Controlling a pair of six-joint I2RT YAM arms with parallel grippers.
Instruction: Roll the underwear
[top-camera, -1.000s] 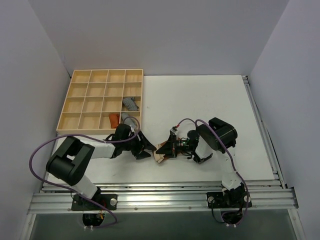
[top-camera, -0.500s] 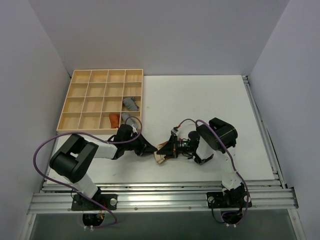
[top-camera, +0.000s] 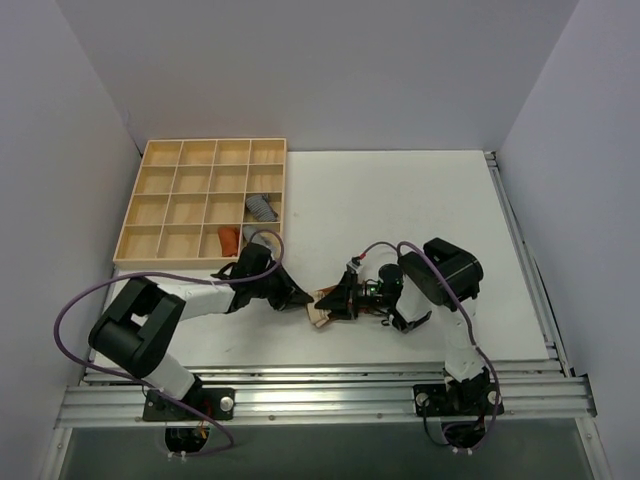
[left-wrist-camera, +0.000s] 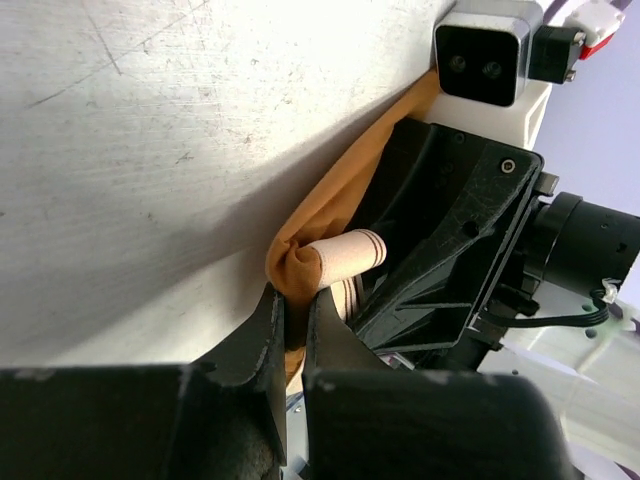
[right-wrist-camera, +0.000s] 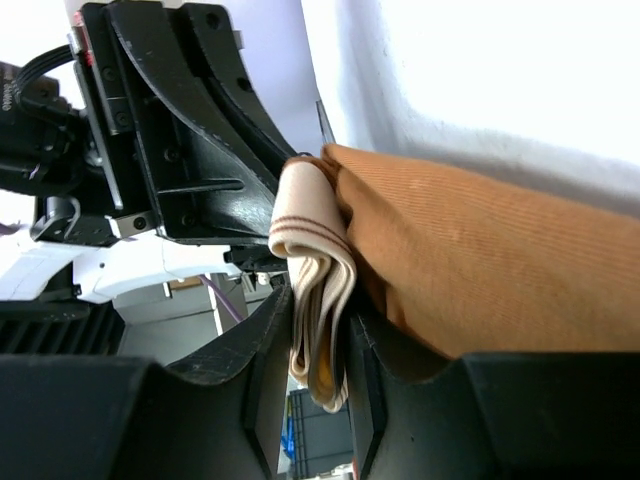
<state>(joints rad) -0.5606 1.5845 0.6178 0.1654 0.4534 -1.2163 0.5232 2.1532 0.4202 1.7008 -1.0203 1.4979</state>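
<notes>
Underwear (top-camera: 322, 312) lies bunched on the table (top-camera: 400, 200), near-right of the tray (top-camera: 135, 215). It is clamped by the left pincer (top-camera: 300, 298); its pale band (right-wrist-camera: 310, 240) sits between the right pincer's (top-camera: 335, 303) jaws, grip uncertain. The roll should be held taut and tightened slowly.

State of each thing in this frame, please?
underwear: band end folded over, held between both grippers.
left gripper: shut on the underwear's brown fabric.
right gripper: opening around its pale band.
wooden tray: flat, holding rolls.
grey rolled cloths: rolled, in tray compartments.
orange rolled cloth: rolled, in a compartment.
</notes>
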